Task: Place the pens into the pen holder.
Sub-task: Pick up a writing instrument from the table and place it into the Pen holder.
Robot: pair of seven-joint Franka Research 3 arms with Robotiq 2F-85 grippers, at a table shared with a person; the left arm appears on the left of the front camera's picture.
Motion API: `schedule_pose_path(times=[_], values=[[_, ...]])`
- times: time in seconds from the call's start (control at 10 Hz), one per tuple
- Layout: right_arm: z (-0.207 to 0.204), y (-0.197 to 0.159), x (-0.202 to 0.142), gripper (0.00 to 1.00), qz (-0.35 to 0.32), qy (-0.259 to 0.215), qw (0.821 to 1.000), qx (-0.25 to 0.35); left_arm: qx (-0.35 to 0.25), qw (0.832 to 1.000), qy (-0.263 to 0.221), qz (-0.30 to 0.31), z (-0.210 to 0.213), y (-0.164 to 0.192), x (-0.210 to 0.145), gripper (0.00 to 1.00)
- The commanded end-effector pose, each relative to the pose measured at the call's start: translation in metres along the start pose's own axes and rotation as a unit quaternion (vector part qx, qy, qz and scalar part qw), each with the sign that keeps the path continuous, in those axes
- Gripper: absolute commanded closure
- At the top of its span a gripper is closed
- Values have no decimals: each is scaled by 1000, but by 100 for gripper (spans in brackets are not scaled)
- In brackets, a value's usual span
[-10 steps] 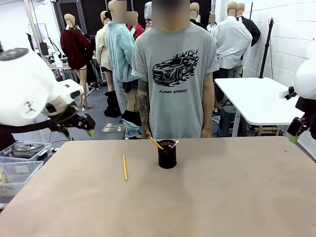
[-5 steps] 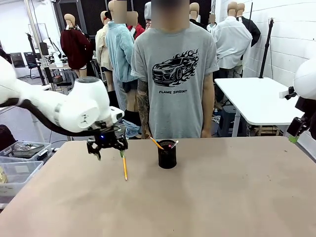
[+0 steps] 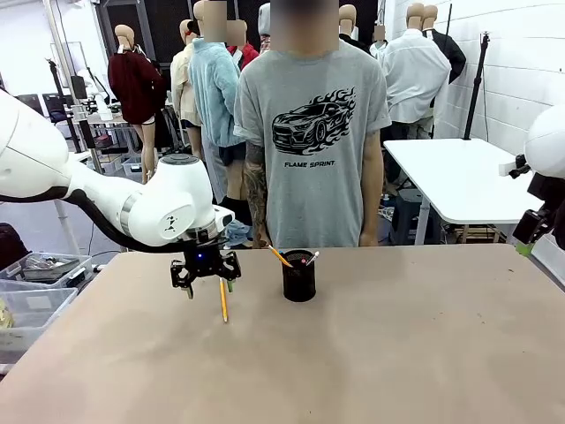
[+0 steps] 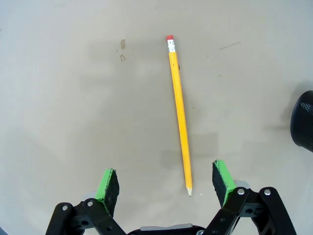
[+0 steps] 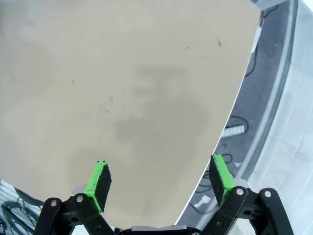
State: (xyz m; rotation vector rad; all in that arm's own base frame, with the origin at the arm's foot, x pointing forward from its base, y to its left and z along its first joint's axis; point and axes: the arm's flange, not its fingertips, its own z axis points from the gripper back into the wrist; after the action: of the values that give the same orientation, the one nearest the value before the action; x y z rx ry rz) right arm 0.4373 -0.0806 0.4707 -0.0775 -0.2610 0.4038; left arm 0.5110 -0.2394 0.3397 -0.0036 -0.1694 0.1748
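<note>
Left jaws wide open, empty, above pencil (image 4: pixel 179 115) tip; right jaws open, empty

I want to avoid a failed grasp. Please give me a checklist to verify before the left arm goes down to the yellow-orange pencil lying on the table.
1. The left fingers are open: ok.
2. The yellow-orange wooden pencil lies flat and alone on the beige table: ok.
3. The pencil lies crosswise to the closing direction: ok.
4. The fingers are centred on the pencil: not ok; only its tip end lies between them, off to one side.
5. The black wire-mesh cylindrical pen holder stands upright: ok.
6. The right fingers are open, over the table edge: ok.
</note>
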Motion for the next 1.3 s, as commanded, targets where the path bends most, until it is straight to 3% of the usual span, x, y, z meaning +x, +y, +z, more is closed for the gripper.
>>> schedule_pose_path(times=[0.0,0.7,1.2], values=[[-1,2,0,0,-6,7,1000,-9,-8,1000,-26,13,-4,4,2,0],[-1,2,0,0,-6,7,1000,-9,-9,1000,-13,21,-35,-10,27,3],[-1,2,0,0,-6,7,1000,-9,6,1000,-4,18,-47,-8,29,100]])
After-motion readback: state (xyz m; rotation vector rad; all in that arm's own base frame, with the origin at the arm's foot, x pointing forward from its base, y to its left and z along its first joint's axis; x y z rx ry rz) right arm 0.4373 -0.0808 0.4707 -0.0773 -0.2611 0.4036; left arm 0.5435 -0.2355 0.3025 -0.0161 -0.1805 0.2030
